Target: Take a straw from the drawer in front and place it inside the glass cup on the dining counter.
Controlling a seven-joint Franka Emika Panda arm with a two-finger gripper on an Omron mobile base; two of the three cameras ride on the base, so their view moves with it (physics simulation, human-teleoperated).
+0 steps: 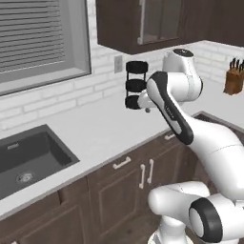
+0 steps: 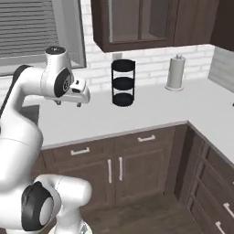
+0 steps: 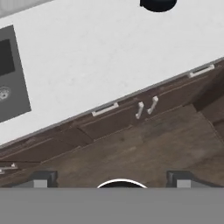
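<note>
My gripper (image 2: 68, 104) hangs open out past the edge of the white kitchen worktop (image 2: 137, 109), fingers pointing down and nothing between them. In the hand view its fingertips (image 3: 41, 178) stand wide apart over the wooden floor in front of the cabinets. Below the worktop edge a dark brown drawer (image 3: 103, 122) with a short silver bar handle is shut; it also shows as drawer (image 2: 80, 153) and drawer (image 1: 119, 167). A second shut drawer (image 2: 146, 139) lies to its right. The straw, the glass cup and the dining counter are out of view.
A dark sink (image 1: 28, 157) is set into the worktop on the left. A black three-tier rack (image 2: 123, 82) stands by the wall, a paper towel roll (image 2: 176, 73) to its right, a knife block (image 1: 233, 78) further along. Upper cabinets (image 2: 151, 23) hang overhead.
</note>
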